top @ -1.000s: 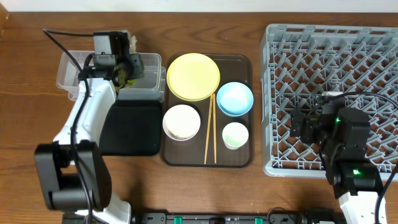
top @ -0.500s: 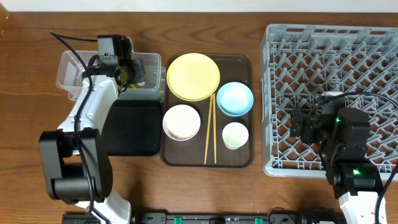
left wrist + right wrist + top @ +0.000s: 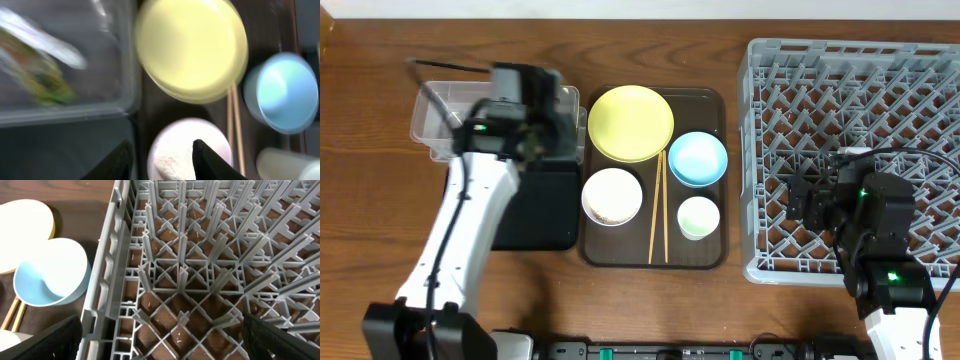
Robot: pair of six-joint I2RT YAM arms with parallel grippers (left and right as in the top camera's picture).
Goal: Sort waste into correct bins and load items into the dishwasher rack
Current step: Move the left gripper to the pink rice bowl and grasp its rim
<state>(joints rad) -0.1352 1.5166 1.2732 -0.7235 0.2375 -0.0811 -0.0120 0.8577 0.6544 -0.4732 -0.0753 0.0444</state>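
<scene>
Overhead, the blurred left gripper hangs where the clear rectangular plastic tub meets the shallow black rectangular tray. The right gripper sits above the large square grey lattice dishwasher rack.

Left wrist view: the fingers stand apart, empty, above the round white bowl containing rice. The green-and-orange snack wrapper lies inside the tub.

Right wrist view: the fingers are spread wide over the rack floor. The light blue bowl lies outside the rack wall.
</scene>
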